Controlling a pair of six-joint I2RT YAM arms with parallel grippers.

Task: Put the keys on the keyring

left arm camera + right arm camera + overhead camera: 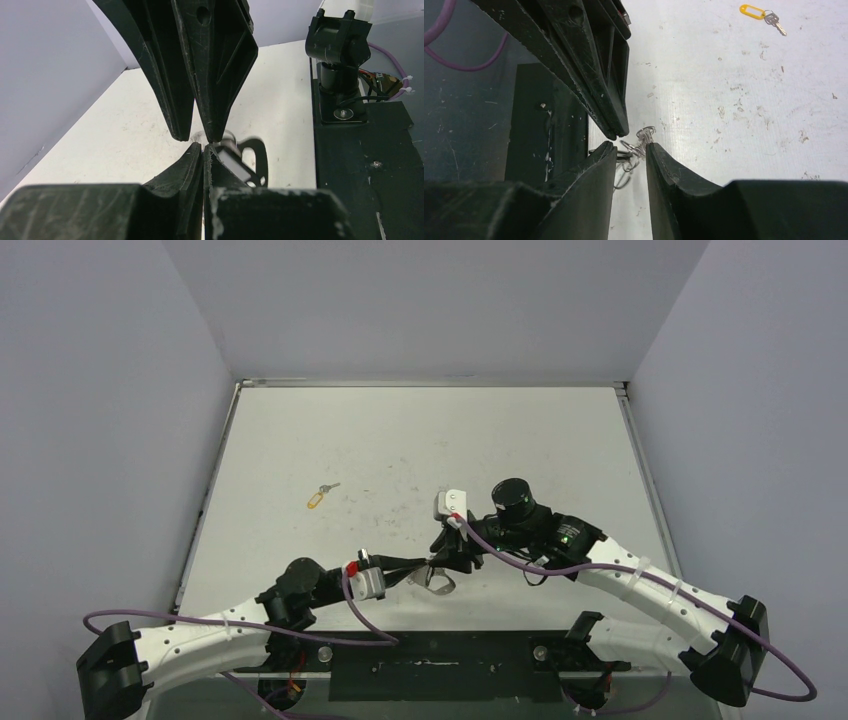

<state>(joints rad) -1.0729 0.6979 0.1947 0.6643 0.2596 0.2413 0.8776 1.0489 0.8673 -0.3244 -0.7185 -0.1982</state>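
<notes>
Both arms meet well above the near part of the surface [420, 440]. The left fingers [190, 167] are pressed together. The right fingers [669, 172] sit a little apart around the small rings [640, 145] of the keyring [438, 581]. I cannot tell if they squeeze. The fingers partly hide the keyring. The key with the yellow tag [316, 500] lies well apart.

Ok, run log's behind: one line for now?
left tool shut at keyring | right tool around its chain, grip unclear | yellow-tagged key apart
</notes>
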